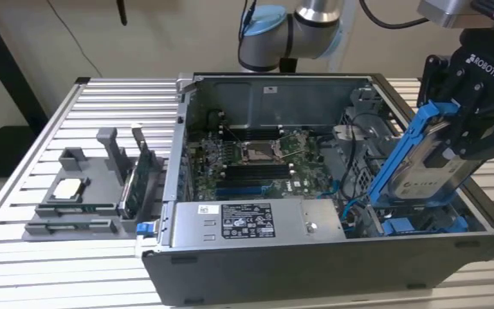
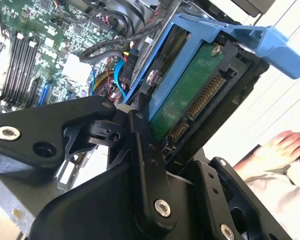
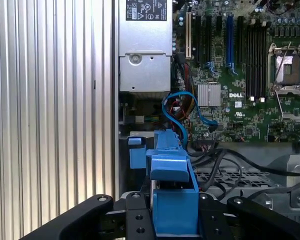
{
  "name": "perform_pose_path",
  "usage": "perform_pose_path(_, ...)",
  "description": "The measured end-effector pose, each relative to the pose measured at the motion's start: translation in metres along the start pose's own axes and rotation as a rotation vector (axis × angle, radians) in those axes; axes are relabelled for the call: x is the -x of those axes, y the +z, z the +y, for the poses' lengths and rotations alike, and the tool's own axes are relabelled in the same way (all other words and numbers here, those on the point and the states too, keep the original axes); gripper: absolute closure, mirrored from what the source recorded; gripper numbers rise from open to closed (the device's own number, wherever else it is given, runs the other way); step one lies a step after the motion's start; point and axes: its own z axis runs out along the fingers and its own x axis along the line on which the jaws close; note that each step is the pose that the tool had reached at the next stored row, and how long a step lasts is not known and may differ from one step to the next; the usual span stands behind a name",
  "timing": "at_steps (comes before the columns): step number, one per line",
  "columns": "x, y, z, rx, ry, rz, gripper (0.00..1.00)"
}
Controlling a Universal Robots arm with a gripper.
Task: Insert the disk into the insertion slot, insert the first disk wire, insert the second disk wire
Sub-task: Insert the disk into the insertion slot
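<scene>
Glossy bright blue plastic carrier (image 1: 401, 151) frames the disk (image 1: 431, 180), smooth silver-grey metal with a white paper label. The gripper (image 1: 451, 151) is matt black. The counter (image 1: 101, 109) is ribbed satin metal; the parts tray (image 1: 101, 168), matt grey plastic.

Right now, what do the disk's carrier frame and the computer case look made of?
The disk's carrier frame looks like moulded plastic: bright blue, matte, with rounded edges. The computer case is probably painted sheet metal: dark grey, thin folded edges.

The claw (image 1: 463, 143) holds the disk (image 1: 424, 168) tilted just above the insertion slot (image 1: 420, 225) inside the open computer case (image 1: 273, 264).
</scene>
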Motion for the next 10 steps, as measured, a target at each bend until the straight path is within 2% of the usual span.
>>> perform_pose_path(10, 0.0, 0.0026, -0.0004, 0.0, 0.0, -0.0001, 0.67)
